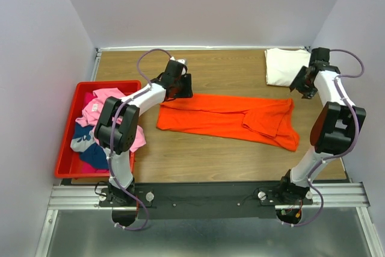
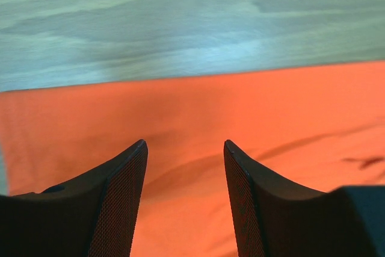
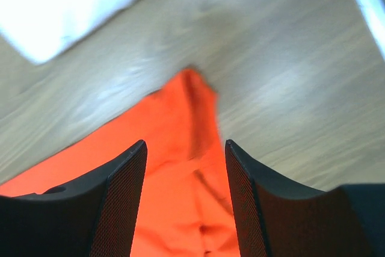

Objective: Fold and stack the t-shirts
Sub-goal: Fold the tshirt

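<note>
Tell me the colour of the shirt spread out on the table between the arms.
The shirt is bright orange, shown best in the top view.

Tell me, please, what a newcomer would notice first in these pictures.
The orange shirt strikes first: it lies as a long folded strip across the middle of the table. The left gripper and right gripper hang open above its two ends. Next come the red bin at the left edge, holding pink and blue shirts, and the white shirt folded in the far right corner.
</note>
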{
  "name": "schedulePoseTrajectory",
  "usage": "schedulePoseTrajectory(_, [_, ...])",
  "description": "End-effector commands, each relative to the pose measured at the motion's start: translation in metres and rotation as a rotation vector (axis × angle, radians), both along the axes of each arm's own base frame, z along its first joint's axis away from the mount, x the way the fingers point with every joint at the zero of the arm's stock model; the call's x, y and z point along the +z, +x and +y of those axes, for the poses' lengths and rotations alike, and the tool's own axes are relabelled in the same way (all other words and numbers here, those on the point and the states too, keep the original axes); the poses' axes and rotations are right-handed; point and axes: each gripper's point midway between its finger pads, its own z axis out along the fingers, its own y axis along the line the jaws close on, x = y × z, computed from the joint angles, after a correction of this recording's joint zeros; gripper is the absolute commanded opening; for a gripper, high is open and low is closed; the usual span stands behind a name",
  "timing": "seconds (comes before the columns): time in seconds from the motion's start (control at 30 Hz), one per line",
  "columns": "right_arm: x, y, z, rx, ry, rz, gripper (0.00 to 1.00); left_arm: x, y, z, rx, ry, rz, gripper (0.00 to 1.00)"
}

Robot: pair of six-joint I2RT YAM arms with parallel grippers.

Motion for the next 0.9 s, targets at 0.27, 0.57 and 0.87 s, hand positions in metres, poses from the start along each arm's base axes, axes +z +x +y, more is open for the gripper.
schedulePoseTrajectory(0.27, [-0.025,0.015,0.112,0.197,0.268,-0.014,0.63,-0.041,-0.032,-0.036,-0.181,-0.116,0.068,0.62])
schedulePoseTrajectory(0.57, [-0.071,-0.007,0.126,0.213,0.327,0.098,0.63,-0.078,-0.062,-0.015,-0.130,-0.066,0.150,0.62])
schedulePoseTrajectory(0.87, [-0.104,-0.014,0.138,0.230,0.314,0.154,0.61,-0.092,-0.096,0.004,-0.093,-0.045,0.214,0.61])
